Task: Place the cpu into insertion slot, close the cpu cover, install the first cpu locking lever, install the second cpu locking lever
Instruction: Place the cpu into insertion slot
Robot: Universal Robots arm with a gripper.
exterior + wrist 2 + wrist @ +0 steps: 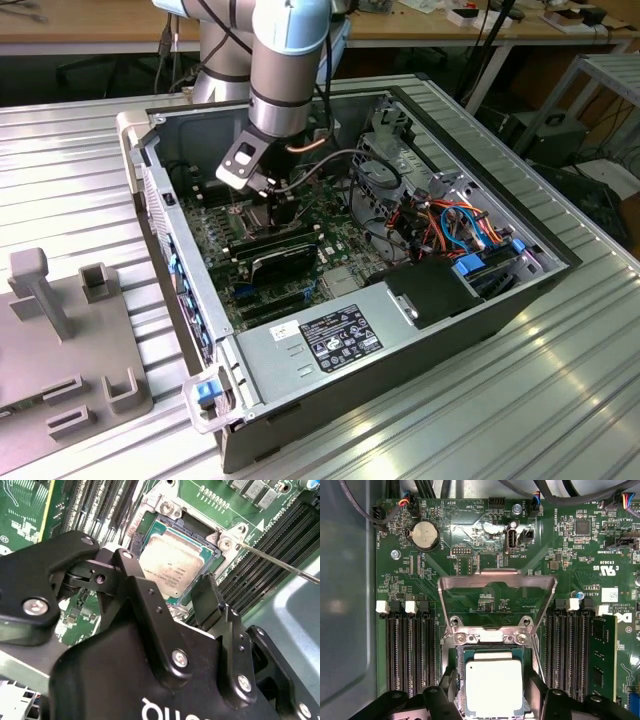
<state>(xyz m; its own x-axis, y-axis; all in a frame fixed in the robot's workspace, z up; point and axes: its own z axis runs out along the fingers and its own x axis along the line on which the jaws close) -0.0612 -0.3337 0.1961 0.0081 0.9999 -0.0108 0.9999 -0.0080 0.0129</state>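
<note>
Here's the cpu [494, 687] lying in the insertion slot [470, 638], with the cpu cover [496, 577] swung up off it at the slot's hinged edge. Memory slots [410, 650] flank the slot on both sides. The computer case [380, 395] lies on the tabletop [500, 400], with a fixture tray [70, 340] at the exterior view's left.
</note>
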